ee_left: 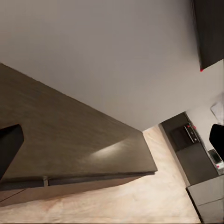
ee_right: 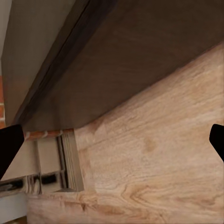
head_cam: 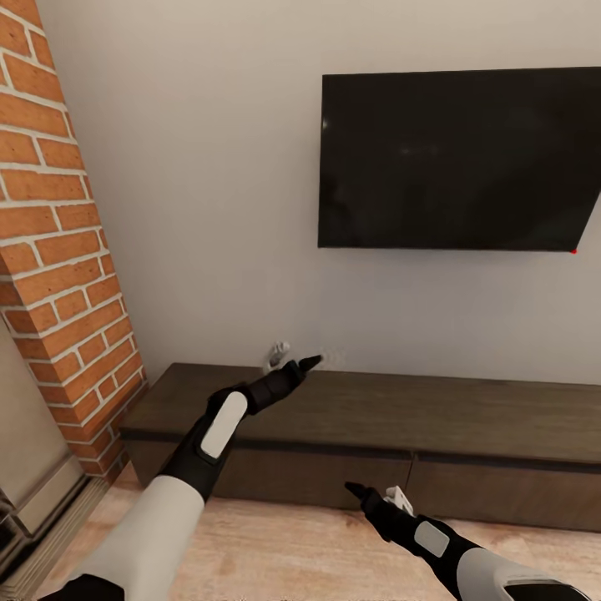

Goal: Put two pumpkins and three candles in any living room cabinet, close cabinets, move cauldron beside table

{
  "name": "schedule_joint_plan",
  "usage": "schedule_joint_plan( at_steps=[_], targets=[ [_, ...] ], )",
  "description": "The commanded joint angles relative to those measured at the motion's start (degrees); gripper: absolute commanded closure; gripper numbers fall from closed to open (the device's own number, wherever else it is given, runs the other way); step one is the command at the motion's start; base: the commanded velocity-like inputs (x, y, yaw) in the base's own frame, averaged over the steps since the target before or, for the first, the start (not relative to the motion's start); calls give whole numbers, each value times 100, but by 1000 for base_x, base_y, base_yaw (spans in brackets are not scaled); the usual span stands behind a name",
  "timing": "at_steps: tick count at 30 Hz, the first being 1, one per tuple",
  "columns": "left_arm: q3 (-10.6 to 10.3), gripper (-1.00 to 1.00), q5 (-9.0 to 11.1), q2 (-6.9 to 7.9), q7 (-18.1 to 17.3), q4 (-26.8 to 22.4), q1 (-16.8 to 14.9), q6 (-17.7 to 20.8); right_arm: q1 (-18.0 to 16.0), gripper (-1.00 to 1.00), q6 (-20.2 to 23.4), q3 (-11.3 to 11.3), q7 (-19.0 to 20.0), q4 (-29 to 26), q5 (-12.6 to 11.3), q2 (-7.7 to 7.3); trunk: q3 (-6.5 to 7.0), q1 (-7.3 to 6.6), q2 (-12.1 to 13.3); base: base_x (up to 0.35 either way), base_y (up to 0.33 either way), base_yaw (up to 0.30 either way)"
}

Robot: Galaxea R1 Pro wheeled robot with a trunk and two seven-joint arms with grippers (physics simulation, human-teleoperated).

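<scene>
The long, low, dark brown cabinet point(head_cam: 467, 421) runs along the wall under the TV, and its flat fronts look closed. My left gripper point(head_cam: 294, 356) hangs open over the left part of the cabinet top point(ee_left: 60, 140) with nothing between its fingers point(ee_left: 8, 149). Lower down, my right gripper point(head_cam: 376, 492) is open and empty in front of the cabinet front point(ee_right: 130, 56), just above the plank floor point(ee_right: 154, 163). The pumpkins, candles, cauldron and coffee table are out of view.
A red brick fireplace column point(head_cam: 58, 250) rises at the left, with a grey surround point(head_cam: 33, 467) at its foot. A black wall TV point(head_cam: 459, 159) hangs above the cabinet. Light wood floor point(head_cam: 292, 542) lies before the cabinet. Kitchen units point(ee_left: 186, 140) show far off.
</scene>
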Motion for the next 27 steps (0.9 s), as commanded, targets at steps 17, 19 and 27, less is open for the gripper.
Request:
schedule_joint_plan(
  at_steps=[17, 19, 27],
  targets=[
    [-494, -100, 10, 9, -2, 20, -12, 49, 6, -100, 254, -20, 1007, 28, -73, -2, -311, 373, -686, 0, 0, 0],
    [-495, -100, 25, 11, -26, 9, -12, 59, 6, -100, 281, -18, 1011, 29, -79, -2, -347, 417, -766, 0, 0, 0],
    [-465, -100, 61, 31, -56, -12, -12, 50, 6, -100, 222, -26, 1087, 6, -552, -1, -491, 593, -1087, 0, 0, 0]
  ],
)
